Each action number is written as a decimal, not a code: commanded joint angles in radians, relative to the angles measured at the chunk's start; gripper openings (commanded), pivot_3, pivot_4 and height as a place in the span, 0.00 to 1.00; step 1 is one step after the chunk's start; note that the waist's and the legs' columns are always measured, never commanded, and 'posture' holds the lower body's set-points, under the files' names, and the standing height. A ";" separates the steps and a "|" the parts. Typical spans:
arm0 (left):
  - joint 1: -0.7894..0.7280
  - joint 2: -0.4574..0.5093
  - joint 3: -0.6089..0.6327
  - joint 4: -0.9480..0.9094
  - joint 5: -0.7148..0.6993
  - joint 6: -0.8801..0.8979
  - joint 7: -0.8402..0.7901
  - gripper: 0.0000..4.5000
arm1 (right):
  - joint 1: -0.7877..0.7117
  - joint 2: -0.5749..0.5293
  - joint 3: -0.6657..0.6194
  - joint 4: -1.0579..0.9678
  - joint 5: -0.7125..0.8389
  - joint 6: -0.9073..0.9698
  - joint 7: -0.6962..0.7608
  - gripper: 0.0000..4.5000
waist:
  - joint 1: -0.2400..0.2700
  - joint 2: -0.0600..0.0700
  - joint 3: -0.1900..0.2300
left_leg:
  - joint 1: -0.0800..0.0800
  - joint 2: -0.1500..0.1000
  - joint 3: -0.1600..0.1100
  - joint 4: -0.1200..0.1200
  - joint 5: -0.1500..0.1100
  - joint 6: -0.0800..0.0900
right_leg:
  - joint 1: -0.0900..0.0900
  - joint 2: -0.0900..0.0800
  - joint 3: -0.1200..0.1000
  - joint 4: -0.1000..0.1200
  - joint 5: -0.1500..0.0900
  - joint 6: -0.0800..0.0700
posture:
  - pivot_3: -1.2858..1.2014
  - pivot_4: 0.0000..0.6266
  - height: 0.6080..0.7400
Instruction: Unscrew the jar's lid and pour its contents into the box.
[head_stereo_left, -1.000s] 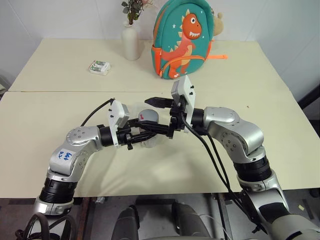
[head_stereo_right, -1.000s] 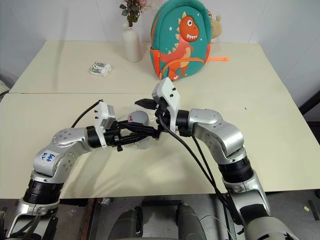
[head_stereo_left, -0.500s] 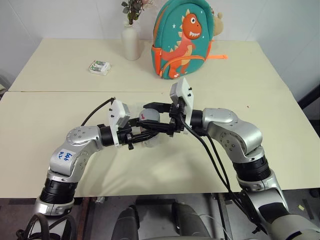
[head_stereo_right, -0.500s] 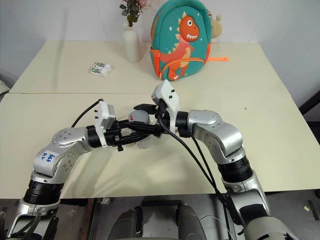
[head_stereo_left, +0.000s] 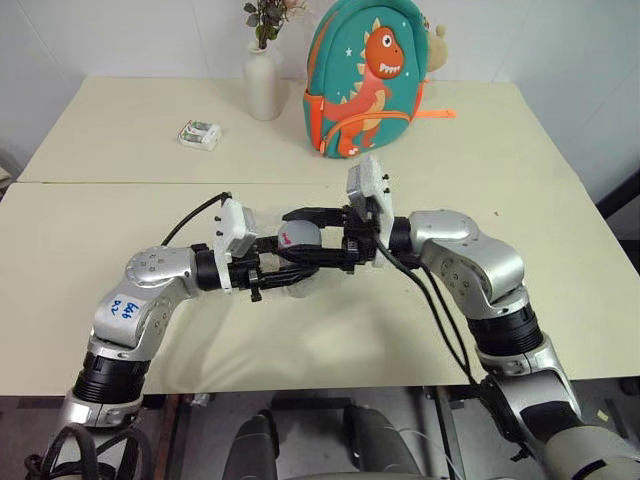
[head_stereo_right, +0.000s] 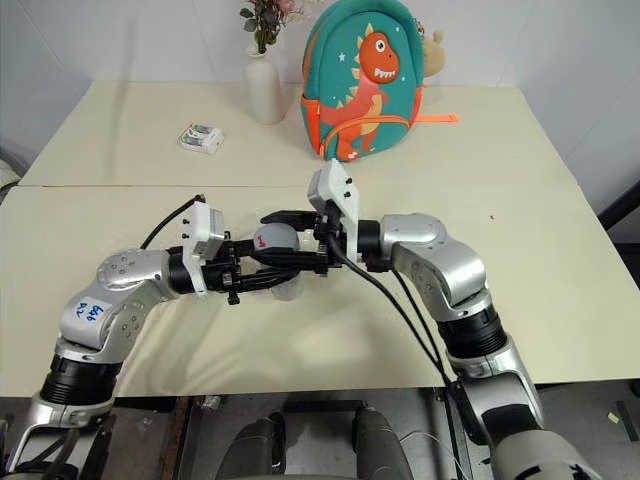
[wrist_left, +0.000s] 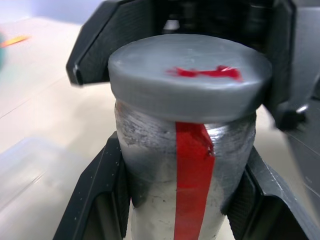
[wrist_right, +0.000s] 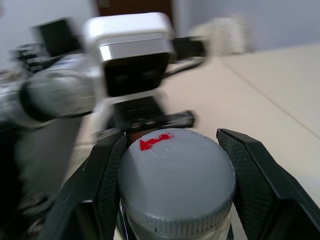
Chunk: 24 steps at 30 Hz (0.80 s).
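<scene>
The jar (wrist_left: 192, 170), cloudy silver with a red stripe, stands upright above the table's middle. My left gripper (head_stereo_left: 294, 266) is shut on its body, with one finger (wrist_left: 102, 192) on each side. The grey lid (wrist_right: 177, 182), marked red, sits on the jar's mouth. My right gripper (head_stereo_left: 297, 233) comes in from the other side and is shut on the lid, its fingers (wrist_right: 257, 175) pressed against the rim. The contents are hidden behind the cloudy wall. A faint clear edge of the box (wrist_left: 35, 165) shows on the table below the jar.
At the back stand a white vase (head_stereo_left: 262, 85) with flowers and a green dinosaur backpack (head_stereo_left: 365, 80). A small white-and-green packet (head_stereo_left: 199, 134) lies back left. A seam (head_stereo_left: 120, 184) joins two cream tables.
The right gripper's fingers stood wide apart around the lid and have closed onto it. Both wrists have turned a little. The jar stays in the left gripper.
</scene>
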 joint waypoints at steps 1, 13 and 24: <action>-0.024 0.010 0.001 0.020 -0.016 -0.067 -0.101 0.45 | -0.061 -0.027 -0.020 0.036 0.026 -0.088 0.164 0.57 | -0.002 0.000 0.000 | 0.000 0.000 0.000 0.000 0.000 0.000 | 0.000 0.000 0.000 0.000 0.000 0.000 | 0.52 0.24 1.00; -0.047 -0.038 -0.033 0.093 0.009 -0.191 -0.202 0.45 | -0.168 -0.047 0.033 0.203 -0.023 -0.196 0.423 0.57 | -0.001 0.000 0.000 | 0.000 0.001 0.000 0.002 0.000 0.000 | 0.000 0.001 0.000 0.002 0.001 0.002 | 0.52 0.24 1.00; -0.028 -0.009 0.013 0.077 -0.001 -0.170 -0.169 0.45 | -0.152 -0.039 0.006 0.198 -0.016 -0.192 0.380 0.95 | -0.001 0.000 0.000 | 0.000 0.001 -0.001 0.003 0.000 0.000 | -0.001 0.001 0.000 0.004 0.000 0.002 | 0.52 0.24 1.00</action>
